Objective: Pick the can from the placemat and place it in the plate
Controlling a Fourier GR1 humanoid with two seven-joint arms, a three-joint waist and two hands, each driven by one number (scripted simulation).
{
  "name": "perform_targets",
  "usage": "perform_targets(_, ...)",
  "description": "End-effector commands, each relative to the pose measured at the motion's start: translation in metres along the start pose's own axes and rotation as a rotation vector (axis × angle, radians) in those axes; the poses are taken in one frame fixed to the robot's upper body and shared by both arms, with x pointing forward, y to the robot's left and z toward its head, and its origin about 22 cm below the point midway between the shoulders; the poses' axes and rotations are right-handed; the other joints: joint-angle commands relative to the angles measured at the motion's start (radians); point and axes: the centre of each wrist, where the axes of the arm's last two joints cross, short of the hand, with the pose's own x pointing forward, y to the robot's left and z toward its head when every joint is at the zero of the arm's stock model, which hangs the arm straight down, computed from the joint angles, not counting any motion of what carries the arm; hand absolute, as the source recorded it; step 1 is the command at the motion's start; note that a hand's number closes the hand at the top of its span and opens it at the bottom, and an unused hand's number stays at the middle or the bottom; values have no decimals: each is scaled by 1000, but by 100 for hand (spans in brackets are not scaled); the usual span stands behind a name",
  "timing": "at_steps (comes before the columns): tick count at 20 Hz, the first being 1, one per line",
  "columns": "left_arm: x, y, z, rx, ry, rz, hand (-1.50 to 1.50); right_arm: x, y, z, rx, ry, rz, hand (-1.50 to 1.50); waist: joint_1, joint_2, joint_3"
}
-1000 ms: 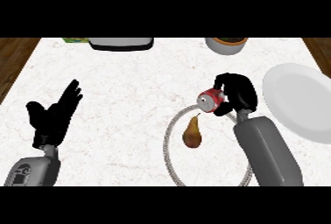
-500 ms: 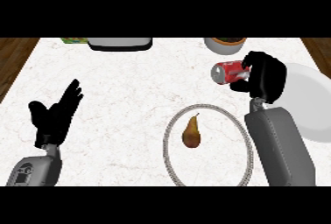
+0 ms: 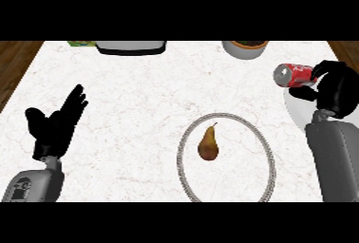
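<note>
My right hand (image 3: pixel 338 92) is shut on a red can (image 3: pixel 294 76), which lies tilted on its side with its silver end facing left. Hand and can are above the left rim of the white plate (image 3: pixel 300 110) at the right edge of the counter. Most of the plate is hidden behind my right forearm. The round placemat (image 3: pixel 226 156) with a grey border lies in the lower middle and has a brown pear (image 3: pixel 208 144) on it. My left hand (image 3: pixel 54 124) rests open at the left, fingers up.
A grey appliance (image 3: pixel 131 47) stands at the back edge, with a green item (image 3: pixel 82 43) to its left. A plant pot sits at the back right. Wooden floor shows beyond the counter's left and right edges.
My right hand has carried the can up off the placemat and to the right, over the plate's rim. The left hand has not moved.
</note>
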Motion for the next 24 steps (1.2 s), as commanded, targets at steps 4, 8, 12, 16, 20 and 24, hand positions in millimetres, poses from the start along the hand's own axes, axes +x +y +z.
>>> perform_targets(4,0,8,-1,-15,-1,1,0,-73,-18,-37,-25,85,6,150,2,2,0)
perform_targets(8,-2,-3,4,2,8,-8,0,-117,-17,-37,69,100,128,150,3,2,0)
perform_targets(12,6,-16,3,-20,2,0,0,-126,-21,-60,210,143,101,150,11,4,1)
perform_targets(16,7,9,-3,9,-9,18,0,-160,-20,-56,302,209,-24,-150,15,7,2)
perform_targets(20,-5,4,4,-16,-3,10,0,-145,-30,-73,280,77,-71,-150,8,2,0)
perform_targets(24,-8,3,-1,2,2,3,0,-151,-32,-70,123,-65,-154,-150,3,3,1)
